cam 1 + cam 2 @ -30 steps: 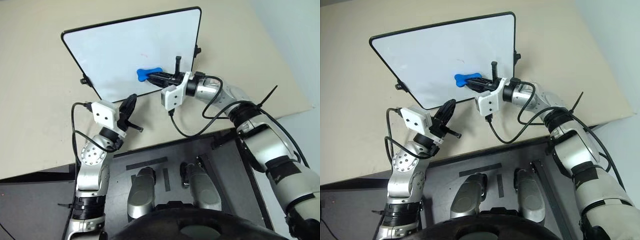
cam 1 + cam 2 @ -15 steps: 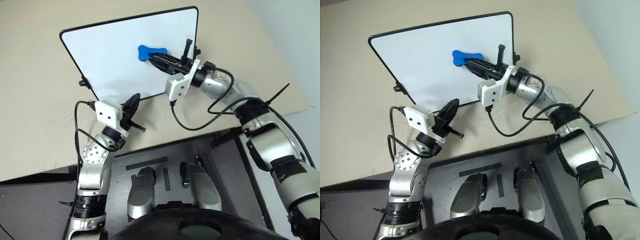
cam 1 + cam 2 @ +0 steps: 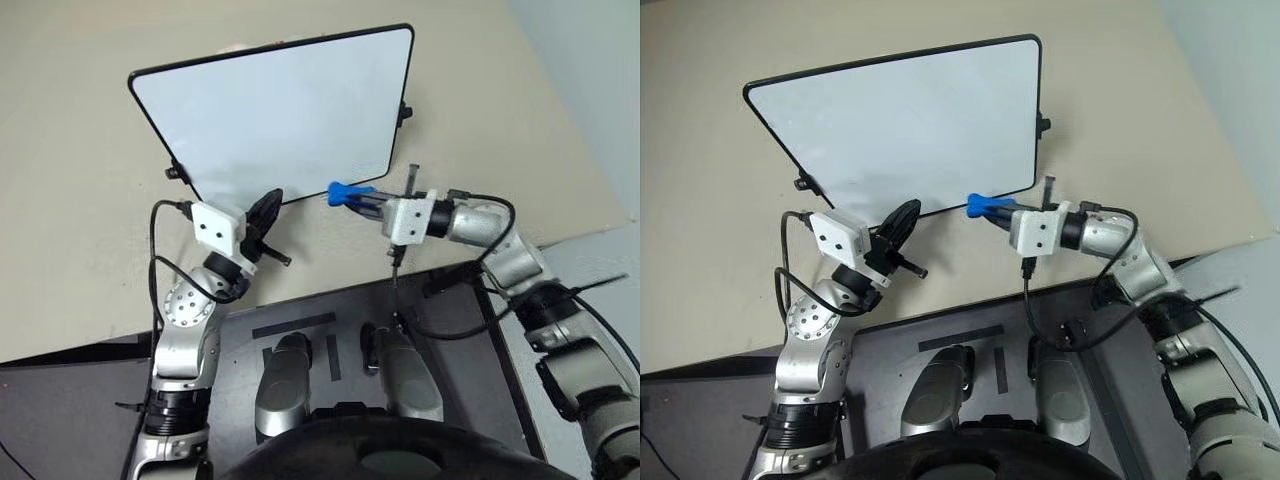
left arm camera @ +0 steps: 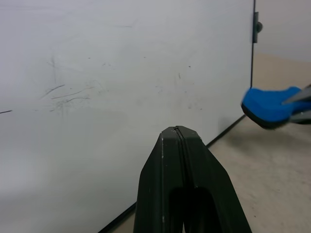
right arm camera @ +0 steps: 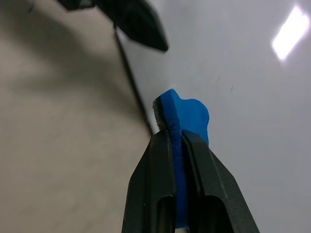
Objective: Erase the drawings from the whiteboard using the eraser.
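Note:
The whiteboard (image 3: 280, 110) stands on the beige table, black-framed. The drawings are out of view: its face looks plain white, with faint grey smears (image 4: 68, 94) in the left wrist view. My right gripper (image 3: 368, 200) is shut on the blue eraser (image 3: 345, 193), which it holds just off the board's near right corner, above the table. The eraser's end (image 5: 187, 114) sticks out past the fingertips. My left gripper (image 3: 265, 212) is shut and empty, its tip at the board's near edge (image 4: 177, 128). The eraser (image 4: 269, 104) hangs to its right.
Small black knobs (image 3: 404, 110) stick out of the board's sides. Bare beige tabletop (image 3: 90, 250) surrounds the board. The table's near edge borders a dark grey platform (image 3: 320, 320). A black cable (image 3: 440, 330) loops under my right wrist.
My right gripper has drawn the eraser off the board's face, back and to the right past the near edge, rolling as it went. The left gripper has stayed put.

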Action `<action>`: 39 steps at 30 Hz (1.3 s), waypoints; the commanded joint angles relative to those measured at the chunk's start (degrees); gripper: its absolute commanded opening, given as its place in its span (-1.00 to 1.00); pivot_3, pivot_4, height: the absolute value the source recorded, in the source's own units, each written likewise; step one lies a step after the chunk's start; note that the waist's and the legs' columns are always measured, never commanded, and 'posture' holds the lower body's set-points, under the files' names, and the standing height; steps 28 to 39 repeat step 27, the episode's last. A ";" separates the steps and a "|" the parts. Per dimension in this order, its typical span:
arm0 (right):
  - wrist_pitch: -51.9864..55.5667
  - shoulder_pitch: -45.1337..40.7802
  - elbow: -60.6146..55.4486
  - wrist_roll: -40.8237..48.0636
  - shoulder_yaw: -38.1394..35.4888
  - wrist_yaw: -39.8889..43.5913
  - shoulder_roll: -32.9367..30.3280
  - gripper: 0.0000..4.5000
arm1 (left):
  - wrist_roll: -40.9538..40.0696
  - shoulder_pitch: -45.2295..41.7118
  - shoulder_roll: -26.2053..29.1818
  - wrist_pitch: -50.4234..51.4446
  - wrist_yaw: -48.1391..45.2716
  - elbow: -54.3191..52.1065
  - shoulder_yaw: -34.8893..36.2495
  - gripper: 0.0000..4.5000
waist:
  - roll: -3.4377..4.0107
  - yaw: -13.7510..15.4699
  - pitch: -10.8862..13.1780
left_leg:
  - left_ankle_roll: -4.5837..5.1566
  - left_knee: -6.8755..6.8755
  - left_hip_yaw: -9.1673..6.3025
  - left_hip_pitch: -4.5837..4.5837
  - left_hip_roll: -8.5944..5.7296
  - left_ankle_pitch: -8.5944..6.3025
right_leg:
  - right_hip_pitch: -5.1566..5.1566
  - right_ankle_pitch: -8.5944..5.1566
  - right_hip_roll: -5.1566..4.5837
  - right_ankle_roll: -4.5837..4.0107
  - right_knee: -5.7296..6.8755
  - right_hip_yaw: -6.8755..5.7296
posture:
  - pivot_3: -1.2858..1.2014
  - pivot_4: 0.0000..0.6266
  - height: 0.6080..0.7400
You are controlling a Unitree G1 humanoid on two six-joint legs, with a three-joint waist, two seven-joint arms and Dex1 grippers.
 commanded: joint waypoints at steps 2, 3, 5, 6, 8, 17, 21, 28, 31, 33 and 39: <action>8.28 2.18 -5.19 1.26 -2.97 0.69 0.06 -1.00 | -1.85 -1.30 1.59 0.12 -1.78 -1.35 0.98 -1.00 | 0.00 -0.11 0.00 | 0.02 0.02 0.00 0.05 0.00 0.06 | 0.05 0.01 0.00 0.02 0.01 0.02 | 0.03 -0.52 1.00; 9.42 2.52 -5.66 1.63 -3.08 0.97 0.41 -0.71 | -1.95 -1.64 1.87 0.25 -2.04 -1.18 0.94 -1.00 | 0.00 -0.22 0.00 | 0.04 0.03 0.01 0.07 -0.01 0.09 | 0.06 0.04 0.00 0.03 0.02 0.04 | 0.03 -0.52 1.00; 10.53 2.77 -6.05 1.62 -3.39 0.79 1.22 -0.49 | -2.13 -2.36 2.30 0.66 -2.33 -1.08 0.95 -1.00 | 0.00 -0.32 0.00 | 0.05 0.06 0.02 0.15 -0.01 0.15 | 0.11 0.12 0.01 0.07 0.04 0.04 | 0.03 -0.52 1.00; 10.61 2.75 -6.08 1.10 -3.51 0.40 1.55 -0.32 | -2.23 -2.66 2.49 0.85 -2.46 -1.03 1.05 -1.00 | 0.00 -0.32 0.00 | 0.05 0.06 0.02 0.21 -0.01 0.17 | 0.16 0.13 0.01 0.07 0.05 0.04 | 0.03 -0.52 1.00; 11.24 2.72 -6.58 0.60 -3.62 0.23 2.23 -0.02 | -2.54 -3.01 2.98 1.07 -2.92 -0.83 1.56 -1.00 | 0.00 -0.32 0.00 | 0.07 0.06 0.00 0.35 0.00 0.19 | 0.30 0.13 0.04 0.07 0.05 0.04 | 0.03 -0.52 1.00; 20.75 7.13 -15.27 11.37 -11.61 -0.60 5.30 0.58 | -3.34 -5.03 5.81 2.72 -4.19 -0.69 3.43 -1.00 | 0.00 0.00 0.00 | 0.07 0.05 -0.01 0.33 -0.03 0.18 | 0.38 0.07 0.06 0.16 -0.07 0.03 | 0.03 -0.52 1.00; 25.02 12.31 -18.65 14.51 -14.71 -0.60 4.78 0.58 | -4.76 -3.10 7.37 3.62 -4.74 -1.92 5.48 -1.00 | -0.02 0.02 -0.01 | 0.07 0.04 0.00 0.33 -0.06 0.15 | 0.45 0.05 0.06 0.19 -0.21 0.04 | 0.03 -0.52 1.00; 30.09 17.79 -23.61 16.82 -19.38 -2.64 4.21 0.58 | -6.11 -0.54 8.01 5.01 -5.10 -3.48 6.48 -1.00 | -0.01 -0.03 -0.01 | 0.05 0.01 0.01 0.35 -0.07 0.12 | 0.45 0.03 0.07 0.23 -0.23 0.05 | 0.03 -0.52 1.00; 30.09 17.79 -23.61 16.82 -19.38 -2.64 4.21 0.58 | -6.11 -0.54 8.01 5.01 -5.10 -3.48 6.48 -1.00 | -0.01 -0.03 -0.01 | 0.05 0.01 0.01 0.35 -0.07 0.12 | 0.45 0.03 0.07 0.23 -0.23 0.05 | 0.03 -0.52 1.00; 30.09 17.79 -23.61 16.82 -19.38 -2.64 4.21 0.58 | -6.11 -0.54 8.01 5.01 -5.10 -3.48 6.48 -1.00 | -0.01 -0.03 -0.01 | 0.05 0.01 0.01 0.35 -0.07 0.12 | 0.45 0.03 0.07 0.23 -0.23 0.05 | 0.03 -0.52 1.00; 30.09 17.79 -23.61 16.82 -19.38 -2.64 4.21 0.58 | -6.11 -0.54 8.01 5.01 -5.10 -3.48 6.48 -1.00 | -0.01 -0.03 -0.01 | 0.05 0.01 0.01 0.35 -0.07 0.12 | 0.45 0.03 0.07 0.23 -0.23 0.05 | 0.03 -0.52 1.00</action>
